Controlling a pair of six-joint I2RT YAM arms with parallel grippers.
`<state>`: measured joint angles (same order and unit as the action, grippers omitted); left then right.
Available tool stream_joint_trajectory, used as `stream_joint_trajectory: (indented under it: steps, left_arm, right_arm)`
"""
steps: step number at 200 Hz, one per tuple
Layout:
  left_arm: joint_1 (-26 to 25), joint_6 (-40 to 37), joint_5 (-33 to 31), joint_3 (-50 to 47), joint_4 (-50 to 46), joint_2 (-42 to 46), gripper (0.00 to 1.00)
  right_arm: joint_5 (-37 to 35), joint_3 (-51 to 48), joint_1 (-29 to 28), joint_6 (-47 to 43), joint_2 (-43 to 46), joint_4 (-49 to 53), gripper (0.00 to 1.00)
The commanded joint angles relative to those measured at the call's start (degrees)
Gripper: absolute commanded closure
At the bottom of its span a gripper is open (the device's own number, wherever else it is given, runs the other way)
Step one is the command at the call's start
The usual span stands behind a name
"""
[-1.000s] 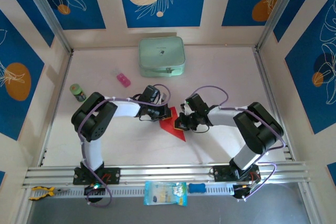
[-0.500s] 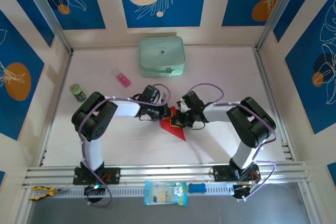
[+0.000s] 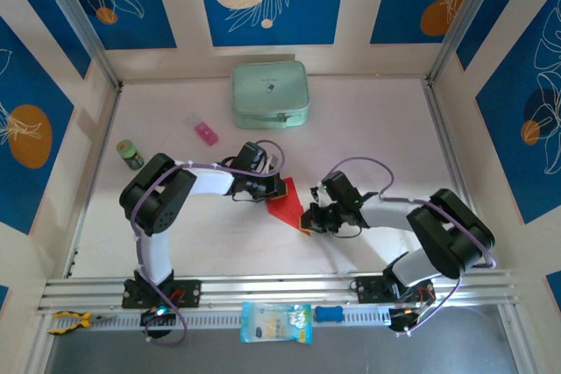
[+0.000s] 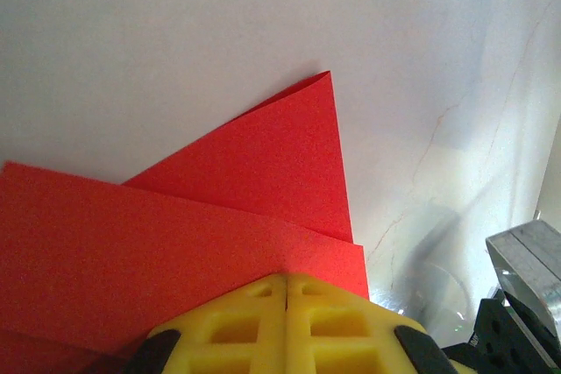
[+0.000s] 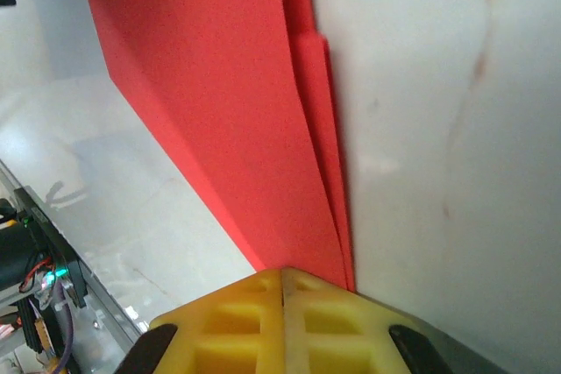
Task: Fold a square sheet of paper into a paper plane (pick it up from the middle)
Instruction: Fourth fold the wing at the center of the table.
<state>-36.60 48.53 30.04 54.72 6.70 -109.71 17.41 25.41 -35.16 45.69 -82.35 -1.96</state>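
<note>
One wide white marbled table (image 3: 377,129) carries everything; at its far side stands the pale green zipped fabric case (image 3: 270,94). Near the middle, well apart from that case, the thin bright red sheet of paper (image 3: 287,203) lies flat, already folded into layers with one sharp corner. The left gripper (image 4: 287,291) has its yellow fingers pressed together, tips on the upper layer. The right gripper (image 5: 282,282) is closed too, tips at the layered edge. Whether either one pinches paper, I cannot tell. The sheet of paper looks light, limp and easy to crumple or tear. I judge a gentle hold at a folded edge near the middle is safest.
</note>
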Motion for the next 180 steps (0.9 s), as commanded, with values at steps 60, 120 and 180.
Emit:
stream_joint_trajectory:
  steps: [60, 120, 180]
  left_arm:
    - [0.8, -0.9, -2.6, -2.2, -3.4, -3.0, 0.96]
    - [0.8, -0.7, -2.3, -2.5, -2.9, -3.2, 0.96]
    - [1.0, -0.9, -2.0, -2.1, -3.4, -3.8, 0.96]
  right_arm:
    - [2.9, -4.2, 1.2, 1.1, 11.9, 4.3, 0.97]
    - [5.0, 1.7, 1.7, -0.3, 0.6, 0.2, 0.96]
    - [3.3, -8.7, 0.9, 4.1, 5.0, -1.8, 0.96]
